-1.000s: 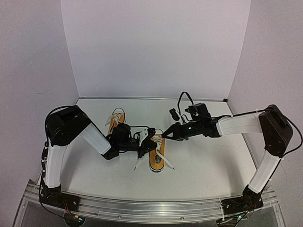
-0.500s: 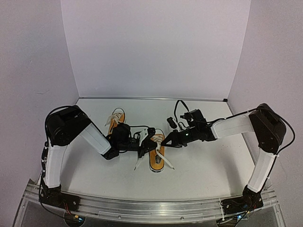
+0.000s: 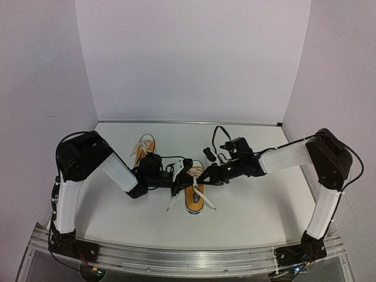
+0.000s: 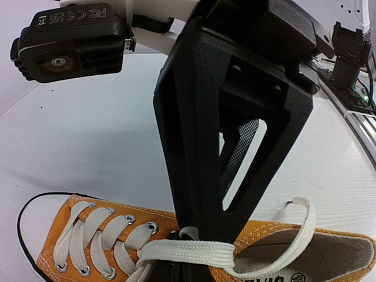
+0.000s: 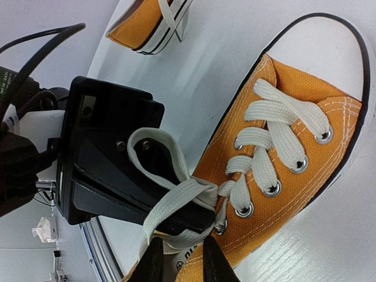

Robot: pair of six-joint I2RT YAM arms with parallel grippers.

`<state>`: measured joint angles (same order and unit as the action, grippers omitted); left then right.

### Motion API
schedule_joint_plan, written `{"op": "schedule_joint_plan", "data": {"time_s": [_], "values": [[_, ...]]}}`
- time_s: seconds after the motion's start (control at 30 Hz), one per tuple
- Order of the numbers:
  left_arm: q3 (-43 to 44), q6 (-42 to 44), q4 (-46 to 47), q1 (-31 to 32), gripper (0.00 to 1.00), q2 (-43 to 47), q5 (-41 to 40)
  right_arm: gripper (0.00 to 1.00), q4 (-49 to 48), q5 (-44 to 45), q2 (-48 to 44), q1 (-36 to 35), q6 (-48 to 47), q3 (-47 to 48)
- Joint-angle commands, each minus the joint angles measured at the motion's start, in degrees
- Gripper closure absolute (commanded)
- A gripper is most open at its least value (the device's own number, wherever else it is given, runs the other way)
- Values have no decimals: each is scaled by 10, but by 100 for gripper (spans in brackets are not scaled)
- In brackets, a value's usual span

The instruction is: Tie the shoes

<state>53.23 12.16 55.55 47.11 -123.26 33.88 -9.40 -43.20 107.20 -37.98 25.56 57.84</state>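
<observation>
The near shoe [image 3: 194, 192], orange with white laces, lies mid-table with its toe toward the back; it also shows in the left wrist view [image 4: 88, 232] and the right wrist view [image 5: 305, 111]. My left gripper [image 3: 184, 175] is shut on a loop of its white lace [image 4: 188, 251] just above the top eyelets. In the right wrist view that loop [image 5: 161, 147] stands up against the left gripper's black body [image 5: 111, 158]. My right gripper [image 5: 183, 261] is open, its fingertips on either side of a lace strand by the shoe's opening. The second shoe [image 3: 143, 150] lies at the back left.
White backdrop walls close the table at the back and sides. An aluminium rail [image 3: 188, 257] runs along the near edge. The right arm's camera housing [image 4: 70, 41] hangs close above the shoe, and loose lace ends [image 3: 207, 202] trail on the table.
My right gripper has moved slightly left and toward the near edge, still over the near shoe's laces. The left gripper and both shoes have stayed put.
</observation>
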Motion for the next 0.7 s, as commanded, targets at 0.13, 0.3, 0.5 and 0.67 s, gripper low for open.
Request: {"op": "schedule_joint_plan", "data": {"time_s": [0.13,0.3,0.5,0.67], "values": [[2,5,14,5,100,-1,3,76,-10,-7,11,-7,-1,27],[3,6,11,5,100,-1,3,88,-9,-5,15,-9,-2,27],[3,9,1,5,100,7,0,100,-8,3,3,-8,-3,23],[-16,19,-43,5,90,51,-15,100,-3,19,-18,-7,-4,17]]}}
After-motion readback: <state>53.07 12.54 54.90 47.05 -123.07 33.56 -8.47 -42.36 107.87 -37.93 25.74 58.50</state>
